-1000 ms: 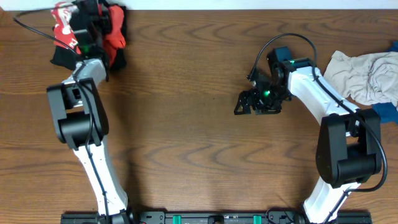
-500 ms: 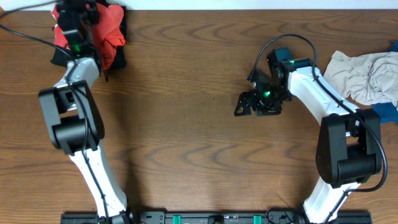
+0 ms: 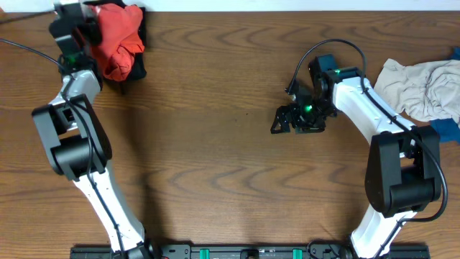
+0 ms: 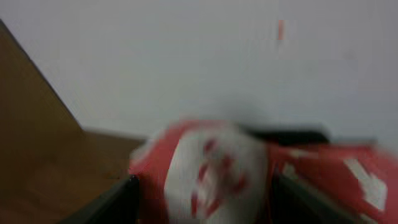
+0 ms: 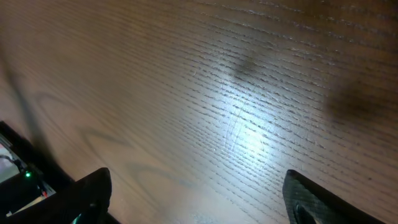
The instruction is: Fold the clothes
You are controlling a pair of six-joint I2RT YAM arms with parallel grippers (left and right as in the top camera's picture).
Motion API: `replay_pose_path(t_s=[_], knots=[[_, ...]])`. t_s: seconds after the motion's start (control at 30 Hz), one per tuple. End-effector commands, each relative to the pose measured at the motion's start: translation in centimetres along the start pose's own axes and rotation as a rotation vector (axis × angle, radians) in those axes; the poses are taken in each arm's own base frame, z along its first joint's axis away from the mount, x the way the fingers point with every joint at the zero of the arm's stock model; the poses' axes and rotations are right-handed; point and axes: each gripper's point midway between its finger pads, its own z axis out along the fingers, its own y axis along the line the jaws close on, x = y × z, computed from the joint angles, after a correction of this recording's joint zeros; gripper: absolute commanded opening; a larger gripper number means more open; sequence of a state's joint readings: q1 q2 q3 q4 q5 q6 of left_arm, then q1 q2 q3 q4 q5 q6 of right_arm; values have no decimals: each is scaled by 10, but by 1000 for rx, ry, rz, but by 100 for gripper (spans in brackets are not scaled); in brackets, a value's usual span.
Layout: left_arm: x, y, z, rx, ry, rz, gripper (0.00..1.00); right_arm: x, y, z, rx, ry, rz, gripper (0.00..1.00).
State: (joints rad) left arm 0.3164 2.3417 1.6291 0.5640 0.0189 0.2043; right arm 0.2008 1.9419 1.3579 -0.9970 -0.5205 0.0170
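The clothes lie in two heaps. A red-orange T-shirt is bunched on a black garment at the far left corner. My left gripper is at that heap's left end, by the table's far edge. In the blurred left wrist view a red fold with white print sits between the fingers, which stand partly apart, so the left gripper is part open. My right gripper hovers open over bare wood right of centre. In its wrist view only table shows between the right gripper's fingers.
A pale grey garment with blue pieces lies crumpled at the right edge. A white wall rises right behind the far table edge. A black cable trails from the left arm.
The left arm has swung left along the far edge, uncovering more of the red T-shirt. The printed part now lies under the gripper. The right arm has not moved.
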Motion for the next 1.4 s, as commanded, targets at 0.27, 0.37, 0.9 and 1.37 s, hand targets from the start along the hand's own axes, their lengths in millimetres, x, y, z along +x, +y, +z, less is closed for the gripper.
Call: replay_pose_path(t_s=[0.27,0.37,0.9,1.37], knots=[[-37,8,-7,-24,-103,-1,67,-1,13,-6,-30,-22,-21,81],[-98,14,-30,-34,-215,-8,67,-6,14,-10,-27,-49,-14,82],[-294,-26,-203,244,-406,-191,98,3,26,-140,270,-445,-25,84],[-305,-115,-405,954,-257,-91,98,107,37,-203,354,-552,22,82]])
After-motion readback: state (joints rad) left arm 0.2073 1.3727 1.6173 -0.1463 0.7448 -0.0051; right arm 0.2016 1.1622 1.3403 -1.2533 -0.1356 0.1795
